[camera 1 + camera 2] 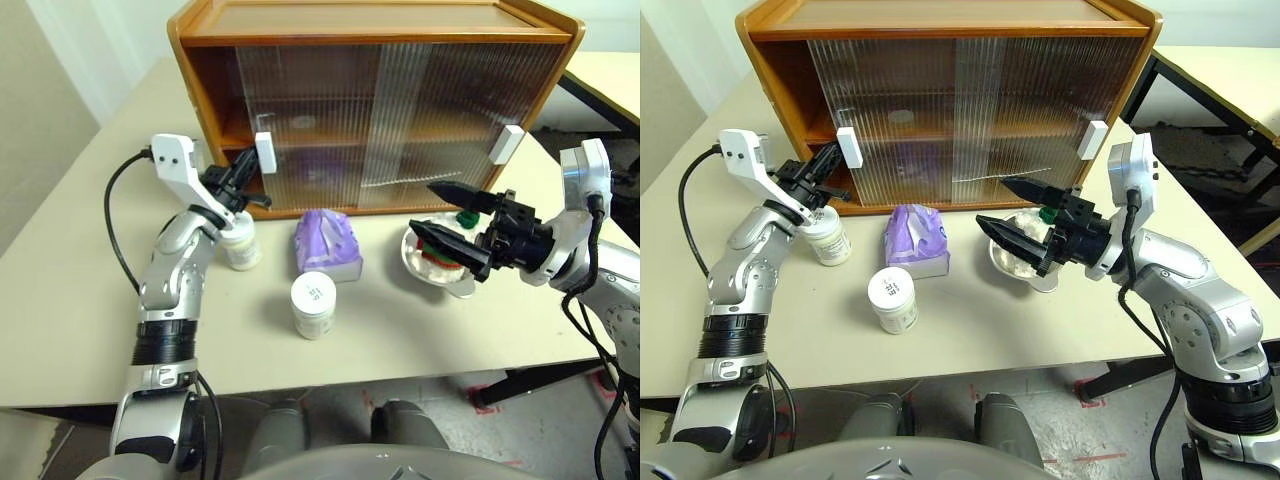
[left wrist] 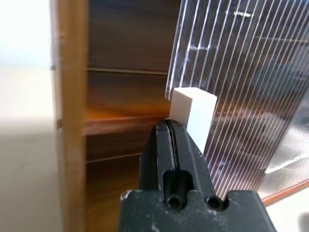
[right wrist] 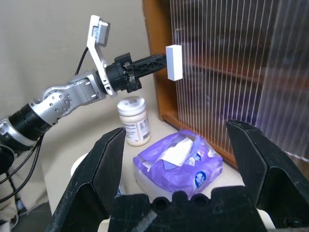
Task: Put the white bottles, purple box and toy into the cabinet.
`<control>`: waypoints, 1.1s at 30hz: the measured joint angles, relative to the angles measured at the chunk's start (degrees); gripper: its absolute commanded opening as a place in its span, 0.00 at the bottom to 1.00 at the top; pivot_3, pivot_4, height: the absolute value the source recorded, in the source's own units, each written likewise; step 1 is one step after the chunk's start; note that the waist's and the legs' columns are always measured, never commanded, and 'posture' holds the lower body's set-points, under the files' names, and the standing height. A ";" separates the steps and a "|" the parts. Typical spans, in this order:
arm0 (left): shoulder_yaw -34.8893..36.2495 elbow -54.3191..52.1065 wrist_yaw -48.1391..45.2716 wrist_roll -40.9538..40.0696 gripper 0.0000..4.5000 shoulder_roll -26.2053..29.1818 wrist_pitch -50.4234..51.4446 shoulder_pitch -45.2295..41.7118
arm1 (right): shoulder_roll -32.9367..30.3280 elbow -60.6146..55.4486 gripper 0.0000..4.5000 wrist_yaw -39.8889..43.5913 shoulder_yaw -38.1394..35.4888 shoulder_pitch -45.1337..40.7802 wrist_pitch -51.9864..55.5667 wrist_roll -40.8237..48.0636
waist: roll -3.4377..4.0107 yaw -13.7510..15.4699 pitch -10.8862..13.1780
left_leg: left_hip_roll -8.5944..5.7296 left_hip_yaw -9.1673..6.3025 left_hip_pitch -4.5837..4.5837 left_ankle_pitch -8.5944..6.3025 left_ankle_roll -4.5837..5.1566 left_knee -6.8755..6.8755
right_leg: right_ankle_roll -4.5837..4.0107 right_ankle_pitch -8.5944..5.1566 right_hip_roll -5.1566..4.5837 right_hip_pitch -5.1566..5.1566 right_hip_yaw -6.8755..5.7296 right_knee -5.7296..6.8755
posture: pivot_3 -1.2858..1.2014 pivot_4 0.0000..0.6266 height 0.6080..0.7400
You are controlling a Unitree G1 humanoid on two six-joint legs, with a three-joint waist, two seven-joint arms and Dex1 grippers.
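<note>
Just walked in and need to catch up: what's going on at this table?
The robot is working on the cabinet. Its left gripper, jaws shut, presses against the white handle of the left sliding door, which stands slightly open. The right gripper hangs with jaws open over the toy in its bowl. Two white bottles and the purple box sit on the table, not yet stored.

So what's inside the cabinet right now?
Through the cabinet's narrow opening beside the left handle, only bare shelf shows. Behind the ribbed doors, contents can't be made out.
</note>
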 measured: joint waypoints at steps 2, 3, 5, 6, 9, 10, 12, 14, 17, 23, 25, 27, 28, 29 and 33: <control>-0.73 0.25 -0.56 0.14 0.00 -0.46 0.04 -0.58 | 0.02 -0.21 1.00 -0.39 0.00 0.10 0.00 0.08 | 0.00 -0.34 0.00 | 0.00 0.00 0.00 0.00 0.00 0.00 | 0.00 0.00 0.01 0.00 0.00 0.00 | 0.49 0.00 1.00; -0.81 0.42 -0.71 0.20 0.00 -0.55 0.04 -0.66 | 0.03 -0.40 1.00 -0.54 0.00 0.13 0.00 0.13 | 0.00 -0.68 0.00 | 0.00 0.00 0.01 0.00 0.00 0.00 | 0.00 0.00 0.01 0.00 0.01 0.01 | 0.49 0.00 1.00; -0.98 2.27 -1.01 0.53 0.00 -1.02 0.03 -1.55 | 0.02 -0.83 1.00 -0.86 -0.14 0.62 0.00 0.34 | 0.00 -1.07 0.00 | 0.01 0.00 0.01 0.01 0.01 0.00 | 0.01 0.00 0.03 0.00 0.01 0.02 | 0.48 0.00 1.00; -1.19 2.71 -1.10 0.67 0.00 -1.35 0.02 -2.01 | 0.02 -0.96 1.00 -0.94 -0.15 0.81 0.00 0.39 | 0.00 -1.12 0.00 | 0.01 -0.01 0.01 0.01 0.01 0.02 | 0.01 0.00 0.04 0.00 0.01 0.02 | 0.48 0.00 1.00; -2.75 4.37 -2.14 1.30 0.00 -2.49 0.01 -3.74 | 0.02 -1.79 1.00 -1.54 -0.20 0.97 0.00 0.56 | 0.00 -1.21 0.00 | -0.02 0.00 0.00 0.01 0.02 0.05 | 0.11 -0.03 0.03 0.01 0.03 0.02 | 0.48 0.00 1.00; -3.11 4.57 -2.55 1.52 0.00 -2.87 0.01 -4.18 | 0.02 -2.01 1.00 -1.73 -0.24 1.04 0.00 0.63 | 0.00 -1.28 0.00 | -0.02 0.00 0.00 0.01 0.02 0.05 | 0.12 -0.03 0.03 0.01 0.03 0.01 | 0.48 0.00 1.00; -3.46 5.07 -2.97 1.69 0.00 -3.54 -0.03 -4.97 | 0.02 -2.08 1.00 -2.01 -0.32 1.48 0.00 0.70 | 0.00 -1.46 0.00 | -0.02 0.00 0.00 0.01 0.02 0.05 | 0.12 -0.03 0.03 0.01 0.04 0.01 | 0.47 0.00 1.00; -3.69 5.92 -3.33 1.77 0.00 -3.97 -0.27 -5.19 | 0.02 -2.09 1.00 -2.35 -0.36 1.93 0.00 0.71 | 0.00 -1.87 0.00 | -0.02 0.00 0.01 0.02 0.04 0.05 | 0.12 -0.03 0.04 0.01 0.05 0.01 | 0.47 0.00 1.00; -4.40 7.03 -3.85 2.29 0.00 -4.98 -0.66 -5.99 | 0.02 -2.38 1.00 -2.87 -0.53 2.18 0.00 0.74 | 0.00 -2.41 0.00 | -0.03 0.00 0.00 0.02 0.04 0.05 | 0.15 -0.03 0.03 0.02 0.06 0.02 | 0.47 0.00 1.00; -6.76 9.34 -5.28 3.71 0.00 -7.34 -1.53 -7.15 | -0.04 -3.67 1.00 -3.45 -0.84 2.56 0.00 1.01 | 0.00 -2.76 0.00 | -0.05 0.00 0.01 0.03 0.04 0.06 | 0.20 -0.03 0.05 0.02 0.08 0.01 | 0.46 0.00 1.00; -7.06 10.36 -5.71 4.01 0.00 -7.89 -1.83 -7.49 | -0.10 -3.71 1.00 -3.73 -1.39 2.81 0.00 1.14 | 0.00 -2.85 0.00 | -0.05 0.00 0.02 0.03 0.05 0.06 | 0.20 -0.03 0.05 0.02 0.09 0.01 | 0.46 0.00 1.00; -7.25 10.94 -5.89 4.18 0.00 -8.43 -2.00 -7.51 | -0.13 -3.74 1.00 -3.87 -1.97 3.02 0.01 1.16 | 0.00 -2.97 0.00 | -0.05 0.00 0.01 0.03 0.05 0.06 | 0.21 -0.03 0.05 0.02 0.09 0.01 | 0.46 0.00 1.00; -7.34 11.14 -5.97 4.25 0.00 -8.60 -2.13 -7.55 | -0.13 -3.81 1.00 -3.91 -2.17 3.06 0.01 1.17 | 0.00 -3.06 0.00 | -0.05 0.00 0.01 0.03 0.05 0.06 | 0.20 -0.03 0.05 0.02 0.09 0.01 | 0.46 0.00 1.00; -7.37 11.22 -6.06 4.31 0.00 -8.68 -2.24 -7.58 | -0.13 -3.95 1.00 -3.95 -2.19 3.09 0.01 1.17 | 0.00 -3.13 0.00 | -0.04 0.00 0.01 0.03 0.05 0.06 | 0.21 -0.03 0.05 0.02 0.09 0.01 | 0.46 0.00 1.00; -7.43 13.07 -6.57 4.92 0.00 -9.48 -3.00 -8.84 | -0.13 -4.31 1.00 -4.29 -2.19 3.30 0.08 1.21 | 0.00 -3.26 0.00 | -0.06 0.01 0.01 0.03 0.05 0.07 | 0.22 -0.02 0.04 0.02 0.10 0.01 | 0.46 0.00 1.00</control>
